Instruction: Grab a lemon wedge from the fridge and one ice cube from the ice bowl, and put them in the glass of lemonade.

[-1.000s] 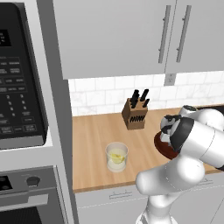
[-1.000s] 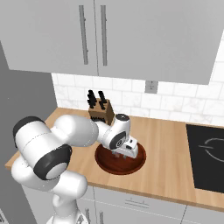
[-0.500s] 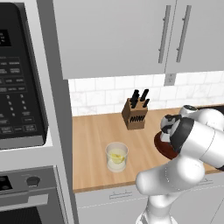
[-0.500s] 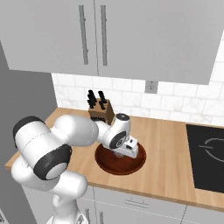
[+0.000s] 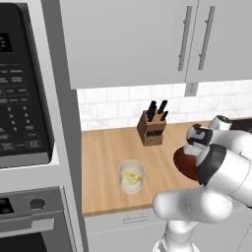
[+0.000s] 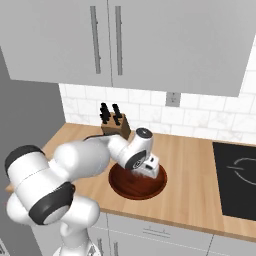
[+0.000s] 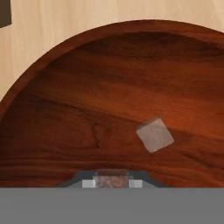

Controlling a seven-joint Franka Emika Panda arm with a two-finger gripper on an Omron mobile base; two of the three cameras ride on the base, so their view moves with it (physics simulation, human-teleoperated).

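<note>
1. The ice step is in hand: the hand (image 6: 146, 169) sits low inside the ice bowl (image 6: 122, 186), on the counter (image 6: 190, 200) right of the glass of lemonade (image 5: 131, 176).
2. In the hand view a small translucent cube (image 7: 111, 180) sits between the fingertips, apparently clamped; a second ice cube (image 7: 154, 134) lies loose on the bowl floor.
3. Next, I judge, lift clear of the rim, carry the cube over the glass and release.
4. A yellow bit shows in the drink; the fingertips are barely visible, so the grip is uncertain.
</note>
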